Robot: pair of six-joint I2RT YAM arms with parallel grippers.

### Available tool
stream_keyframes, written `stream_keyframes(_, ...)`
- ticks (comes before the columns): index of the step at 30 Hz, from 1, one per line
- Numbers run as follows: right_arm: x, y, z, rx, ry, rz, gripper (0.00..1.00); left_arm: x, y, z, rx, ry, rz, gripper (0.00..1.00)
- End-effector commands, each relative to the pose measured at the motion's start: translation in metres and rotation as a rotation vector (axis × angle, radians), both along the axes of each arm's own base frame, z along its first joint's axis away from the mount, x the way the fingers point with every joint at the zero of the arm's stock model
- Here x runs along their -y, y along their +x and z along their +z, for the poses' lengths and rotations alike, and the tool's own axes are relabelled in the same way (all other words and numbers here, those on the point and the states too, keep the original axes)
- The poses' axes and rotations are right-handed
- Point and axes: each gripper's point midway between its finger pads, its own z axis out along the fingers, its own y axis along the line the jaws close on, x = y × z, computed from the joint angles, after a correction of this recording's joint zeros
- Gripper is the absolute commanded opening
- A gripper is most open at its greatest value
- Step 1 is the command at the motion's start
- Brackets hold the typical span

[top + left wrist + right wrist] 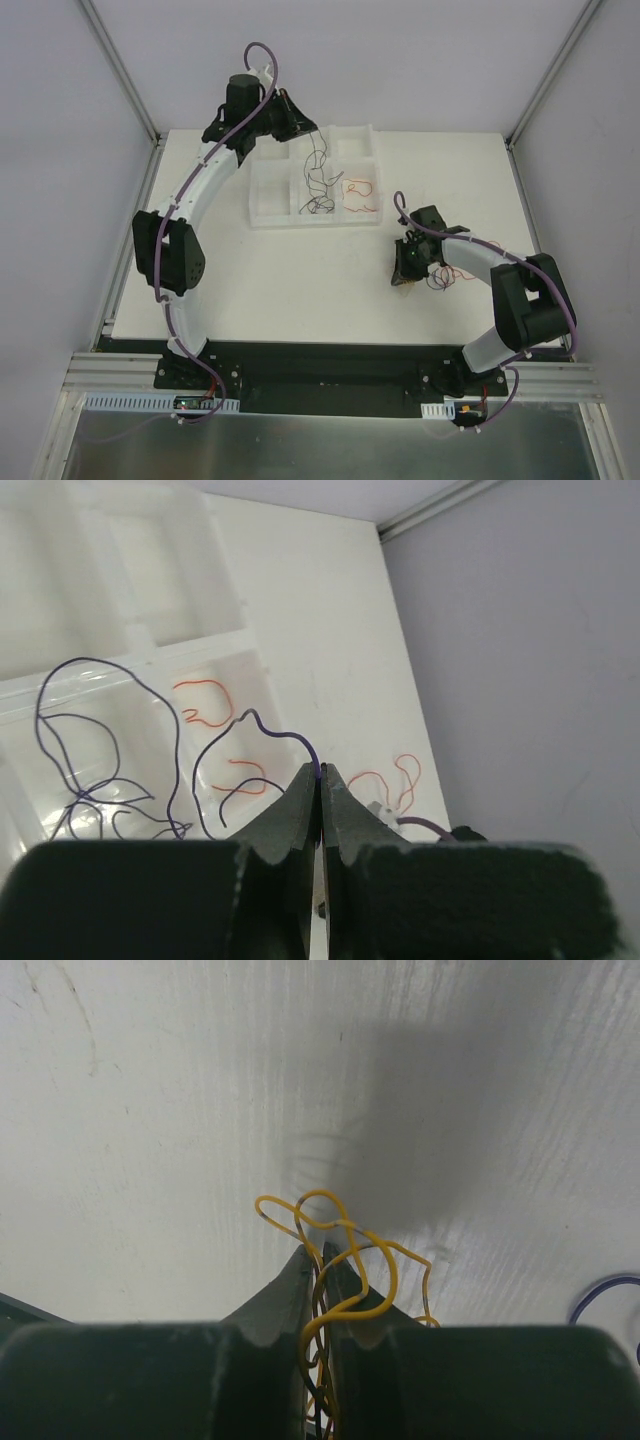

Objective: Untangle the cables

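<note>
My left gripper (303,133) is raised over the white tray (268,216) at the back. It is shut on the end of a dark purple wire (262,723) that hangs down in curls into the tray (318,182). Red-orange wires (360,190) lie in the tray's right compartment. My right gripper (404,276) is low over the table at the right. In the right wrist view (322,1255) it is shut on a small bunch of curly yellow-tan wires (386,1272). A small tangle of purple and red wires (441,281) lies on the table beside it.
The tray has several compartments (150,650) and stands at the back middle of the white table (300,290). Grey walls and metal frame posts (120,70) close in the back and sides. The right arm's elbow (530,300) sits near the table's right edge.
</note>
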Motion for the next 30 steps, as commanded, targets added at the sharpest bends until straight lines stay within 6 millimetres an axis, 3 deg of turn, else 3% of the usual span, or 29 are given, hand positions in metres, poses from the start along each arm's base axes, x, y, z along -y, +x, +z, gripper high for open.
stream_keyframes(1,0.002,0.003,0.010,0.015,0.013,0.000,0.11,-0.013,0.015,-0.025,0.011,0.097,0.053,0.00)
stream_keyframes(7,0.004,0.003,0.010,0.006,0.009,-0.007,0.11,-0.019,0.013,-0.081,-0.108,0.229,0.075,0.00)
stream_keyframes(14,0.005,0.002,0.012,0.004,0.001,-0.011,0.11,0.003,-0.004,-0.144,-0.233,0.283,0.023,0.00)
stream_keyframes(22,0.009,-0.001,0.019,0.008,-0.012,-0.014,0.11,-0.006,-0.005,-0.210,-0.353,0.383,0.041,0.00)
stream_keyframes(26,0.009,-0.002,0.025,0.008,-0.012,-0.014,0.11,-0.002,0.002,-0.222,-0.369,0.392,0.027,0.00)
stream_keyframes(28,0.009,-0.003,0.026,0.007,-0.012,-0.014,0.11,-0.002,0.003,-0.215,-0.359,0.393,0.025,0.00)
stream_keyframes(30,0.009,-0.002,0.028,0.013,-0.012,-0.014,0.11,-0.004,0.000,-0.203,-0.340,0.400,0.025,0.17)
